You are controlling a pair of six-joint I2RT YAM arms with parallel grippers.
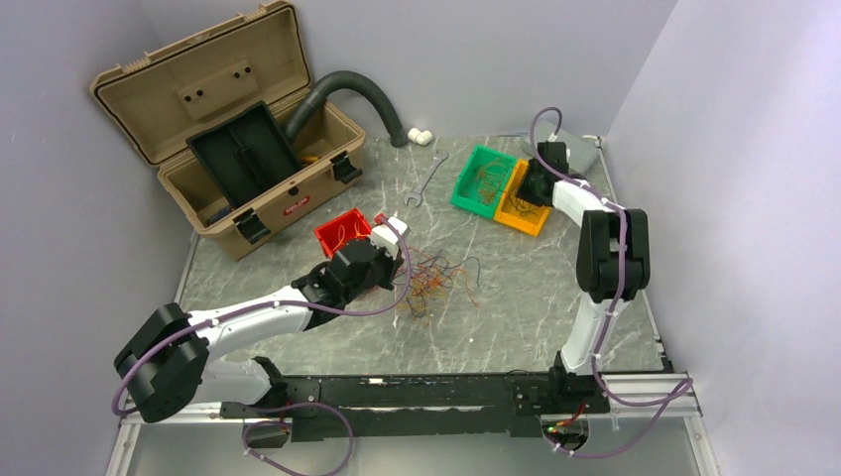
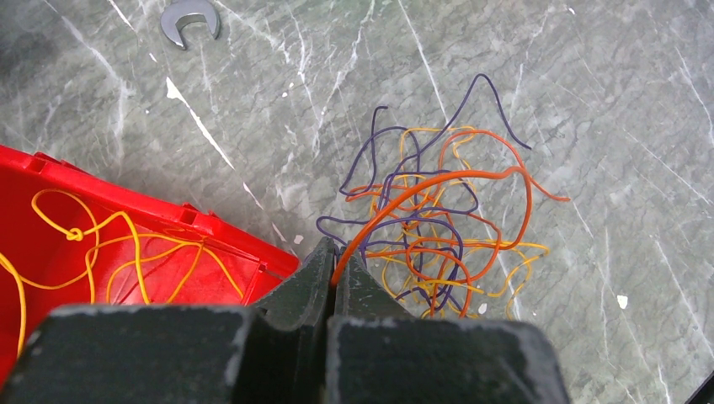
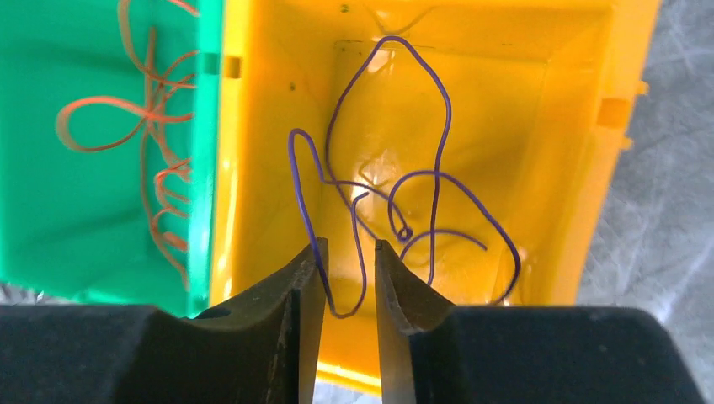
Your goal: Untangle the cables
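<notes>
Red bin (image 2: 210,231), left of tabletop (image 1: 555,297) middle: yellow wires (image 2: 74,234) inside. Green bin (image 3: 84,244) and yellow bin (image 3: 253,168) touching, far right corner: orange wires (image 3: 156,126) in green, one purple wire (image 3: 404,234) in yellow. Right jaws part-open over yellow bin, gripping nothing. Left jaws pinched tight on orange cable (image 2: 421,187) from tangle (image 2: 429,244) mid-tabletop. Bare tabletop from tangle to right edge.

Looking like a robot lab cell: plain walls (image 1: 476,59) are boxing in a marble-look worktop (image 1: 516,297), with an open toolbox (image 1: 198,79), wrench (image 1: 428,177) and sorting bins (image 1: 464,177) sitting around.
</notes>
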